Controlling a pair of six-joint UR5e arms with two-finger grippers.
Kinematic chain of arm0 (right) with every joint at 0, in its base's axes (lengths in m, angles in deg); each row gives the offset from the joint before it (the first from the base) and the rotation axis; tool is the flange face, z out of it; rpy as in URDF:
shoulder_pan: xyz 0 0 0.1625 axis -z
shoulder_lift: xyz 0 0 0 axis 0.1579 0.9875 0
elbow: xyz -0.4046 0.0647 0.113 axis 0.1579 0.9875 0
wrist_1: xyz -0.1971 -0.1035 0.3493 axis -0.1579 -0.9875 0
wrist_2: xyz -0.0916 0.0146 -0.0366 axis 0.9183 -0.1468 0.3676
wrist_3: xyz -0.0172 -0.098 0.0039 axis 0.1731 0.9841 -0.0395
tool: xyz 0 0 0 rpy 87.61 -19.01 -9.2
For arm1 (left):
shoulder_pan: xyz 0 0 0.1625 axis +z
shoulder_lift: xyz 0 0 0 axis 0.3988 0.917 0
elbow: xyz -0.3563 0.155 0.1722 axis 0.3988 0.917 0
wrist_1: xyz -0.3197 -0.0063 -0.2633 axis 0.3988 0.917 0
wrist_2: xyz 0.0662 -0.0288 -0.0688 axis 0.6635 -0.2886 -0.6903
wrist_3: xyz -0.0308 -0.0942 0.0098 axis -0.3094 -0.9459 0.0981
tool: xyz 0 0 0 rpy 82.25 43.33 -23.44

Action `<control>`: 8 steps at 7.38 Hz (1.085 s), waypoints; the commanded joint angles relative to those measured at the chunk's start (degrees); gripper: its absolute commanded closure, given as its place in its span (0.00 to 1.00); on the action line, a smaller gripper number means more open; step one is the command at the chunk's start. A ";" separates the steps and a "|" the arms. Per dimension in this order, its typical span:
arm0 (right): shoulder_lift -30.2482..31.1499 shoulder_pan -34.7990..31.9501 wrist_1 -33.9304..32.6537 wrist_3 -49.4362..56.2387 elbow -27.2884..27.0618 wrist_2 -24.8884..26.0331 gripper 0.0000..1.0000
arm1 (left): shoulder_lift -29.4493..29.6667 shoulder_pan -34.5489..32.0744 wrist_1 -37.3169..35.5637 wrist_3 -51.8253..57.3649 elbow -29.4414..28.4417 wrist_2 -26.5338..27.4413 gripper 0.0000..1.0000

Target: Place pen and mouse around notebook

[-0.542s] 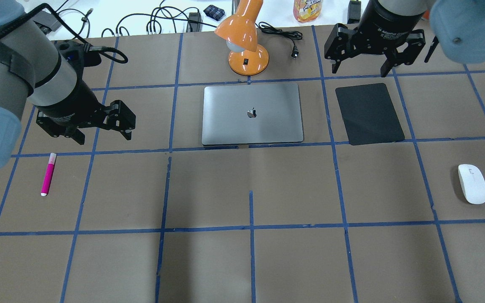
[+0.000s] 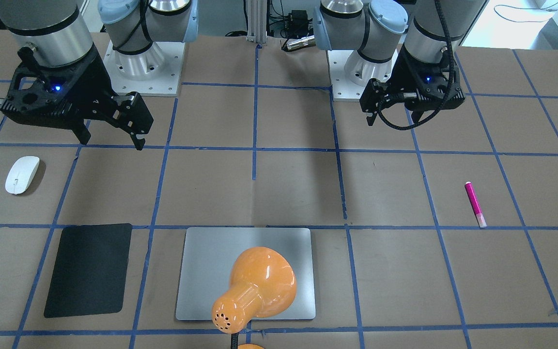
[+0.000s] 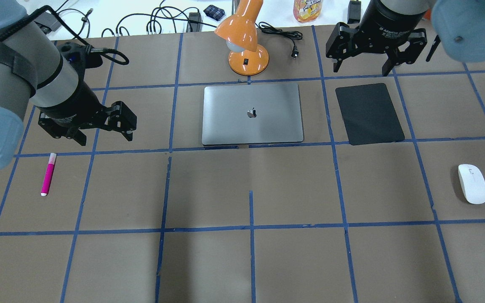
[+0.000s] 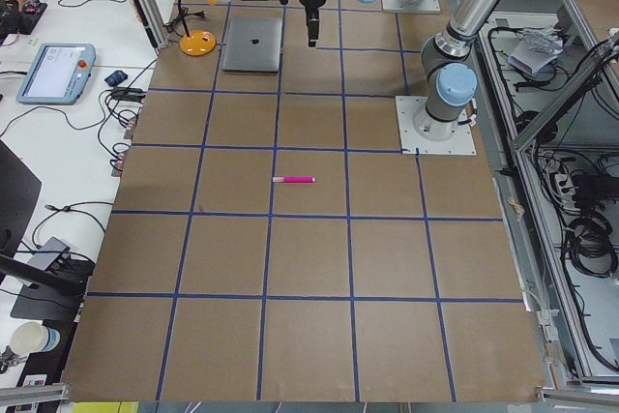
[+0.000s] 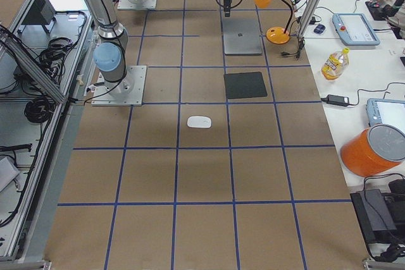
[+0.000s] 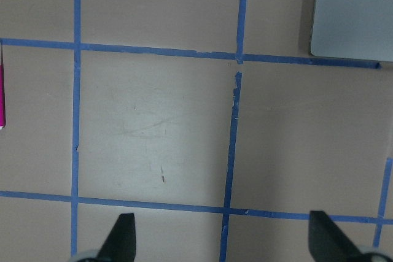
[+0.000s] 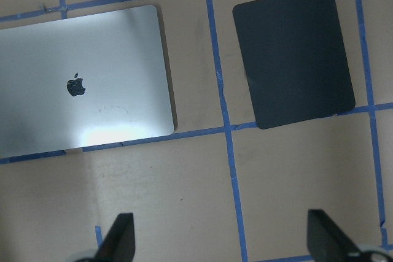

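Notebook (image 3: pixel 251 114): silver-grey slab with a dark logo, lying flat at upper centre of the overhead view on a brown table (image 3: pixel 293 185) gridded with blue tape. Pen (image 3: pixel 48 174): magenta, pale cap pointing toward the top of the frame, lying at the left side, well apart from the notebook. Mouse (image 3: pixel 472 184): white, at the far right, well apart from the notebook. Black pad (image 3: pixel 369 113): flat, just right of the notebook. Orange lamp (image 3: pixel 244 42): base near the notebook's top edge. Left gripper (image 3: pixel 105 139): fingers spread wide, hovering near the pen's capped end, up and to its right. Right gripper (image 3: pixel 360 69): fingers spread wide, over the black pad's top edge, upper right.
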 commanded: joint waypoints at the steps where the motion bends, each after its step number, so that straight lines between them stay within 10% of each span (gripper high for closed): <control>1: -0.08 1.20 0.00 1.10 0.35 -0.08 0.00 | 0.21 0.00 -0.29 0.20 0.01 0.01 0.00; 8: -0.08 10.40 1.58 10.66 0.71 0.09 0.00 | 0.30 0.00 -0.38 0.37 0.28 0.36 0.00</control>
